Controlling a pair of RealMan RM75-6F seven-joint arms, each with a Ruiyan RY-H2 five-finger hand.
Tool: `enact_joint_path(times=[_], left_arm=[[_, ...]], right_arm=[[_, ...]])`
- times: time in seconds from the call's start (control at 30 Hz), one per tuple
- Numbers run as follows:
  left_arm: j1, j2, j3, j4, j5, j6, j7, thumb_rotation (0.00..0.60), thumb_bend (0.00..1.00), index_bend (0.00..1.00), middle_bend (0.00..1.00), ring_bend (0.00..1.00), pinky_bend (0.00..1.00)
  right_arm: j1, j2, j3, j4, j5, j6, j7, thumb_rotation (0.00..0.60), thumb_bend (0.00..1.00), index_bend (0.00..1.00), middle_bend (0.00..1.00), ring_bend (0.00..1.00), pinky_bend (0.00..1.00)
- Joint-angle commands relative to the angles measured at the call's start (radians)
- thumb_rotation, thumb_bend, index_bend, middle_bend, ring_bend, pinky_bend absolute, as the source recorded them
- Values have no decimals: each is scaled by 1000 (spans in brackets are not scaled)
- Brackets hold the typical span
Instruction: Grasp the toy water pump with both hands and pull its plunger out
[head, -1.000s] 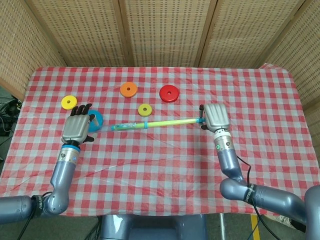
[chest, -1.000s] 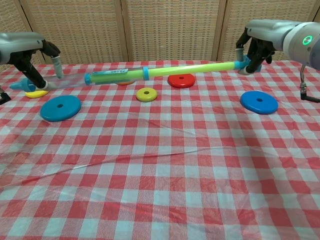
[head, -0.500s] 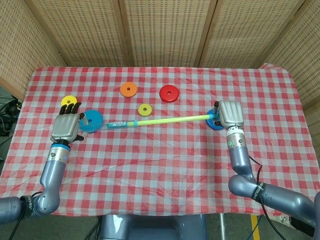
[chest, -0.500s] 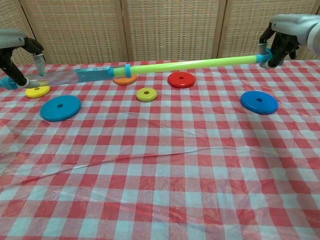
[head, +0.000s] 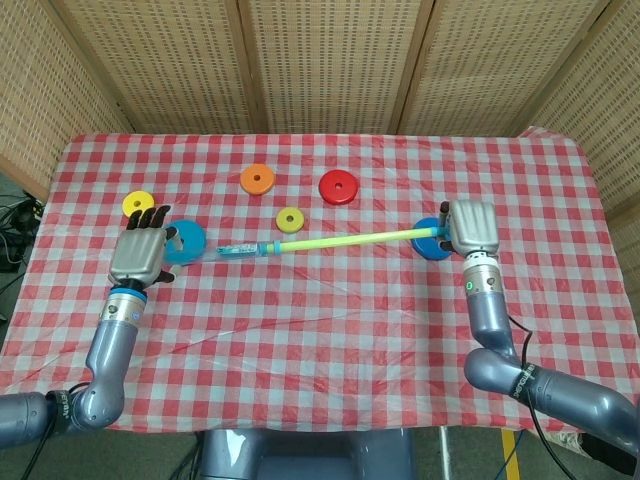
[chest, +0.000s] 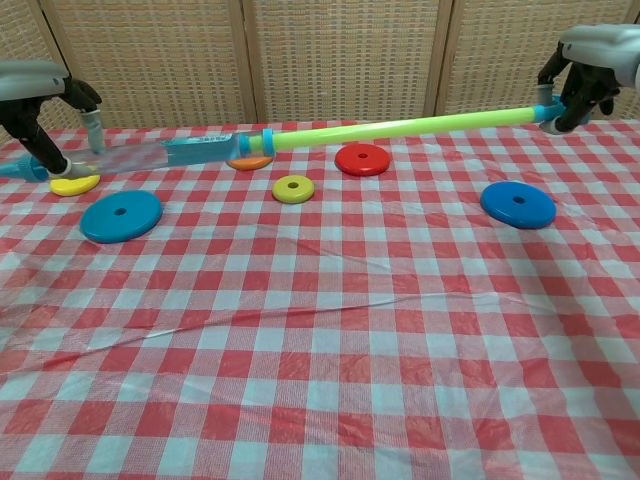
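The toy water pump, a clear plastic barrel (chest: 150, 155) with a blue collar, is held in the air above the red-and-white checked tablecloth (chest: 320, 330), spanning both hands. The left hand (head: 140, 255) has its fingers wrapped around the barrel's blue-tipped end. The right hand (head: 472, 228) grips the blue handle at the far end of the lime-green plunger rod (chest: 400, 127), which is drawn far out of the barrel. Lying on the cloth are two blue discs (chest: 121, 215) (chest: 518, 204), a red disc (chest: 361, 158), an orange disc (head: 257, 179) and two yellow discs (chest: 293, 188) (head: 138, 204). Woven wicker panels (head: 320, 60) stand behind the table.
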Motion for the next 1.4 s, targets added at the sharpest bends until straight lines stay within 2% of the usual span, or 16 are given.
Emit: enact_joint_path(times=[0.03, 0.27, 0.37, 0.43, 0.47, 0.5, 0.63, 0.7, 0.73, 0.8, 0.97, 1.03, 1.13, 1.27, 1.4], left_arm=[[-3, -6, 0, 4, 1, 3, 5, 600, 442, 606, 0, 0, 0], [-6, -17, 0, 13, -5, 2, 14, 600, 436, 598, 0, 0, 0], [-6, -22, 0, 19, 5, 4, 11, 600, 351, 507, 0, 0, 0], [-6, -25, -3, 23, 14, 1, 4, 600, 240, 350, 0, 0, 0], [-6, -26, -4, 24, 17, -2, 0, 600, 213, 290, 0, 0, 0], [-6, -26, -6, 24, 20, -7, -4, 600, 201, 246, 0, 0, 0], [-8, -35, -5, 25, 38, -16, -13, 600, 194, 144, 0, 0, 0], [-7, -44, -1, 26, 43, -17, -15, 600, 193, 109, 0, 0, 0], [-6, -48, 2, 27, 46, -17, -16, 600, 194, 101, 0, 0, 0], [0, -58, 8, 29, 59, -14, -26, 600, 193, 84, 0, 0, 0], [32, -60, 24, 18, 120, 4, -72, 600, 194, 79, 0, 0, 0], [63, -54, 38, 9, 180, 27, -117, 600, 193, 79, 0, 0, 0], [124, -40, 64, -3, 277, 71, -202, 600, 194, 78, 0, 0, 0], [217, -8, 138, 14, 466, 128, -325, 600, 194, 73, 0, 0, 0], [303, 12, 233, 71, 622, 181, -370, 600, 186, 12, 0, 0, 0]], right_arm=[[-3, 1, 1, 6, 1, 1, 4, 600, 549, 834, 1000, 945, 655], [-11, -3, -5, 40, -8, 0, 15, 600, 548, 831, 1000, 944, 655], [-17, -9, -12, 56, -31, 6, 24, 600, 496, 751, 946, 884, 610], [-20, -5, -19, 58, -25, -1, 14, 600, 441, 610, 798, 758, 479], [-21, -1, -22, 58, -16, -7, 5, 600, 420, 523, 689, 673, 389], [-22, 2, -24, 58, -8, -10, -3, 600, 403, 446, 588, 593, 316], [-28, 12, -28, 55, 54, -32, -32, 600, 367, 271, 315, 327, 128], [-31, 14, -32, 54, 69, -36, -40, 600, 358, 227, 226, 237, 85], [-33, 15, -34, 54, 72, -36, -42, 600, 357, 223, 217, 228, 82], [-39, 14, -37, 53, 70, -35, -34, 600, 353, 194, 142, 148, 64], [-58, 24, -45, 40, 35, -23, -8, 600, 349, 185, 112, 112, 56], [-73, 31, -49, 32, 6, -7, 14, 600, 346, 174, 79, 64, 30], [-98, 42, -57, 29, -32, 15, 47, 600, 320, 104, 11, 2, 0], [-154, 78, -83, -23, -119, 52, 117, 600, 302, 69, 0, 0, 0], [-242, 84, -162, -30, -336, 131, 251, 600, 296, 68, 0, 0, 0]])
